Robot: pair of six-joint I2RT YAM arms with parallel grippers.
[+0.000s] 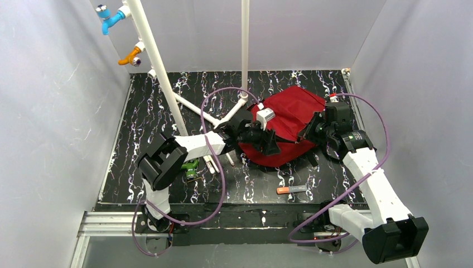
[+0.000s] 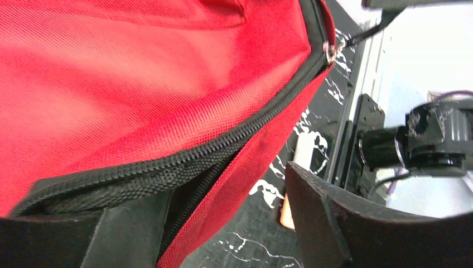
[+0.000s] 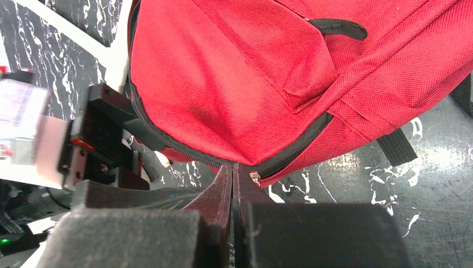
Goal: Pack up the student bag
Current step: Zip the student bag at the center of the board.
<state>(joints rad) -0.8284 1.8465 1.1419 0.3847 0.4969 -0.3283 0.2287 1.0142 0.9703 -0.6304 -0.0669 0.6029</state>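
Observation:
The student bag is dark red and lies on the black marbled table, right of centre. My left gripper is at its near left edge. In the left wrist view the jaws stand wide apart and the bag's part-open black zip edge lies between them. My right gripper is at the bag's right side. In the right wrist view its fingertips are pressed together on the bag's zip edge, right beside the metal zip slider.
An orange-ended marker lies near the front edge. A green object and pens lie by the left arm. A white pipe frame with blue and orange taps stands at back left.

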